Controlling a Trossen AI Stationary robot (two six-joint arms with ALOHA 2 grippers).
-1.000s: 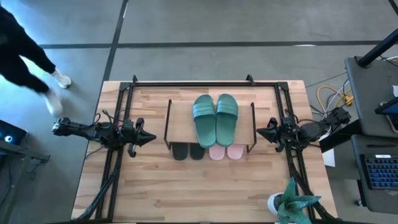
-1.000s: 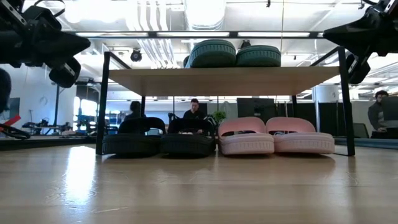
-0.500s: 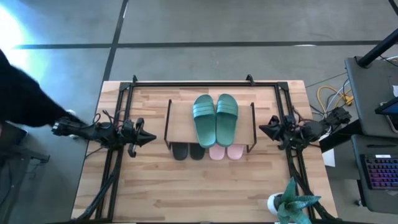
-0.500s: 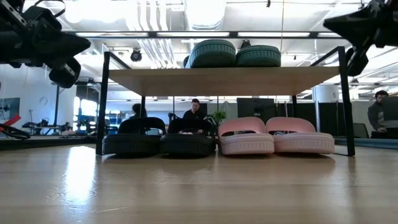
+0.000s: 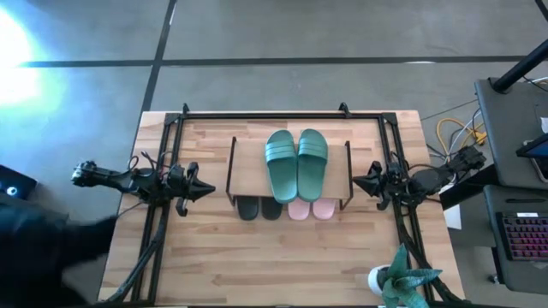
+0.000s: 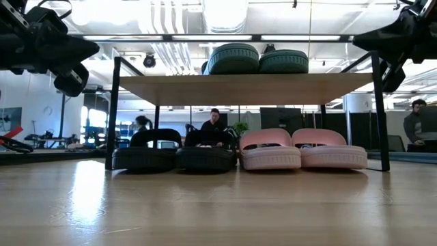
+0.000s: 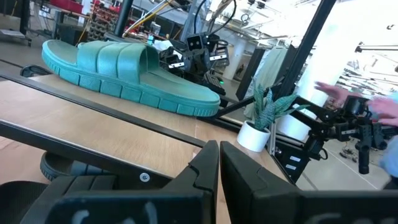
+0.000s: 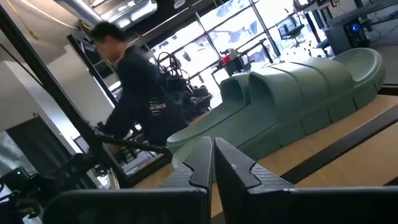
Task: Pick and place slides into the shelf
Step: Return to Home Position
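The left gripper hangs over the table's left side, just left of the shelf. Its fingers are drawn close together and hold nothing. The right gripper hangs just right of the shelf, also closed and empty. Both point inward at the shelf without touching it.

A large black tube frame runs along the table's far and side edges. A potted plant stands at the near right corner. A person in dark clothes shows beyond the table's left side.

The teal-green slides lie side by side on the shelf's light wood board, ribbed straps up. Under the board, on the tabletop, the black slides sit on the left and the pale pink slides on the right. The four form one close row, their ends just past the board's near edge.
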